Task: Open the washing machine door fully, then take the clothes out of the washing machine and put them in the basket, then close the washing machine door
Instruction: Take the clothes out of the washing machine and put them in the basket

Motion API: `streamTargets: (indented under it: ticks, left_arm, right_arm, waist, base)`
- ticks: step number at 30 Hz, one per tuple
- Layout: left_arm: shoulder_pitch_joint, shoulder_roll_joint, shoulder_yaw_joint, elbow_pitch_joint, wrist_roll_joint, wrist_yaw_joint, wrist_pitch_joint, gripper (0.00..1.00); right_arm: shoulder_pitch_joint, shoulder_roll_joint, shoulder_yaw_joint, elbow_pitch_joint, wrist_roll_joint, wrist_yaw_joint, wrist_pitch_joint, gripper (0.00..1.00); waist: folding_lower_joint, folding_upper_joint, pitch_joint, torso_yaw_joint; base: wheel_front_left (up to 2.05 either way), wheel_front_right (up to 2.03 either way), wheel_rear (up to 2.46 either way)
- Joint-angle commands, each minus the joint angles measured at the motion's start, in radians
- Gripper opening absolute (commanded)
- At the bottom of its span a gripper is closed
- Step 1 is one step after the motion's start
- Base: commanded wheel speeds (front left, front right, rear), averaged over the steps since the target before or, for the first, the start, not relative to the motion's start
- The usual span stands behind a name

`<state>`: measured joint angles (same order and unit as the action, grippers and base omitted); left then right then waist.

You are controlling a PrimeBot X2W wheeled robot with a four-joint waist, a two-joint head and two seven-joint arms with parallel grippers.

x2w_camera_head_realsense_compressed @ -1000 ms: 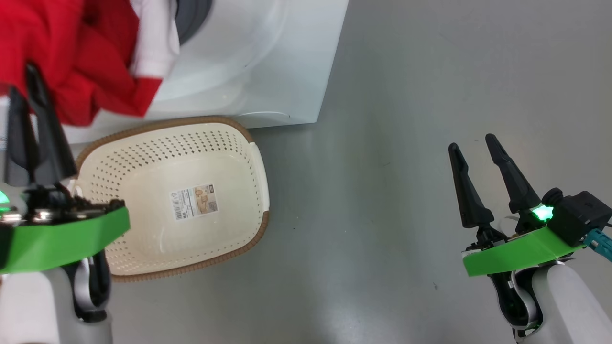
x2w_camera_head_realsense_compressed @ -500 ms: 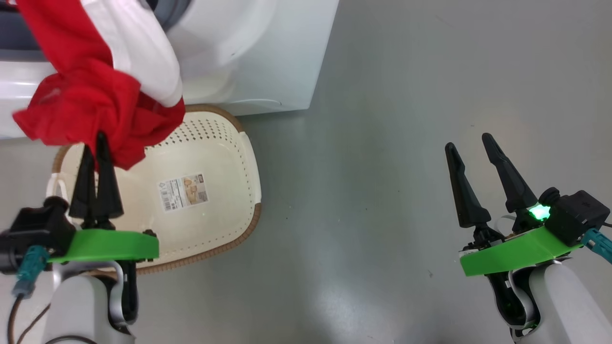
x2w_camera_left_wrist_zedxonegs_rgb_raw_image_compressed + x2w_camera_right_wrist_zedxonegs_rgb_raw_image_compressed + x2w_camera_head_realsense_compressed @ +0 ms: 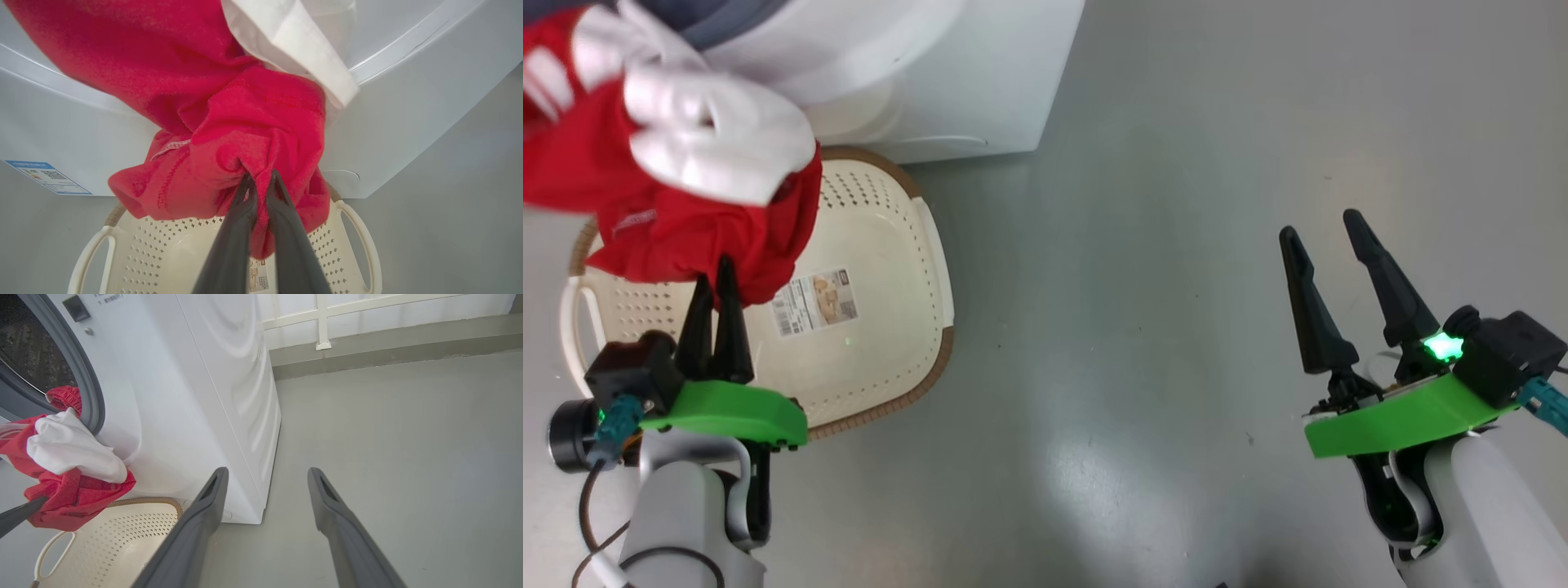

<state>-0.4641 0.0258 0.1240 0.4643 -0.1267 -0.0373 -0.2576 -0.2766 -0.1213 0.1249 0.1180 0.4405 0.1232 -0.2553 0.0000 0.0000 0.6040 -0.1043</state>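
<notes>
Clothes pinched in left gripper, hanging above the basket

Clothes (image 3: 686,220): one bunched bundle, bright red with a white panel on top, small white print on the red. Held off the floor, between the washing machine (image 3: 980,82) front and the basket (image 3: 931,269). Lowest red fold hangs over the basket's near-machine half; whether it touches the perforated wall I cannot tell.

Left gripper (image 3: 713,273): fingers drawn nearly together, tips buried in a red fold, cloth clamped between them. Left wrist view confirms the pinch.

Right gripper (image 3: 1319,224): fingers spread wide, nothing between them, over bare grey floor (image 3: 1160,245), well apart from basket and machine.

Basket: on the floor just in front of the machine's lower corner, upright, paper label (image 3: 814,302) on the inner base partly covered by red cloth.

Right wrist view: grey gasket (image 3: 83,379) and dark drum (image 3: 24,347) exposed. A small red gathered piece (image 3: 63,398) sits at the gasket lip, possibly part of the same bundle; the edge of view leaves this unclear.

Blue label sticker (image 3: 45,175) low on the machine front.
</notes>
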Motion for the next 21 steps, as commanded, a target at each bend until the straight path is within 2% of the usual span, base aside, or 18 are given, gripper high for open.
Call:
streamTargets:
  ticks: [1, 21]
  left_arm:
    - [-0.01, 0.024, 0.022, 0.011, 0.01, -0.006, -0.004, 0.0]
    - [-0.192, 0.024, 0.046, 0.337, 0.036, -0.022, -0.004, 0.0]
  right_arm:
    - [-0.013, 0.001, 0.02, -0.028, 0.011, 0.008, -0.006, 1.0]
    - [-0.052, -0.003, 0.019, -0.05, 0.002, 0.008, -0.006, 1.0]
  waist:
    - [0.0, 0.0, 0.025, -0.005]
    - [0.0, 0.0, 0.189, -0.008]
  base:
    - [0.0, 0.0, 0.0]
    - [0.0, 0.0, 0.0]
